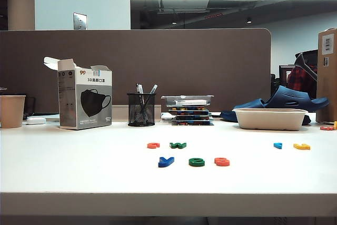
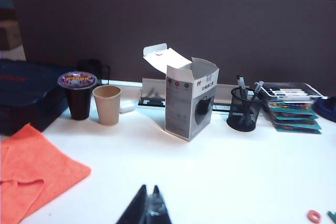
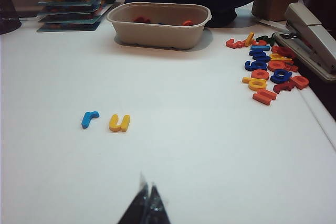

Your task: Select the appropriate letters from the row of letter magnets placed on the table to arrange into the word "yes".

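Three letters sit in a front row on the white table (image 1: pixel 63 167), closest to its front edge: a dark blue y (image 1: pixel 166 162), a green e (image 1: pixel 196 162) and a red s (image 1: pixel 221 162), side by side with small gaps, reading left to right as seen from the outside camera. Behind them are four more letters in a looser back row: an orange-red one (image 1: pixel 153 145) right next to a dark green w (image 1: pixel 178 145), then well off to the right a light blue r (image 1: pixel 277 145) and a yellow u (image 1: pixel 301 146), so seven total out on the open table. Right wrist cam also catches a whole pile of spare letters (image 3: pixel 268 66) near a stapler (image 3: pixel 311 35), too jumbled to count, plus one beige tray (image 3: pixel 157 24) with a few more bits inside. Further back: one mask box (image 1: pixel 84 101) with its flap open, one mesh pen cup (image 1: pixel 141 109), one stack of flat packs (image 1: pixel 189 111), one paper cup (image 1: pixel 11 110), one dark lidded cup (image 2: pixel 79 95), one orange cloth (image 2: pixel 31 171) and two navy slippers (image 1: pixel 287 101). Both claws are off the letters and neither has anything in it: the left gripper (image 2: pixel 147 208) hovers over bare table with its fingers pressed together, and the right gripper (image 3: pixel 146 206) is pinched tight too, hanging over bare table with the r and u out ahead of it.
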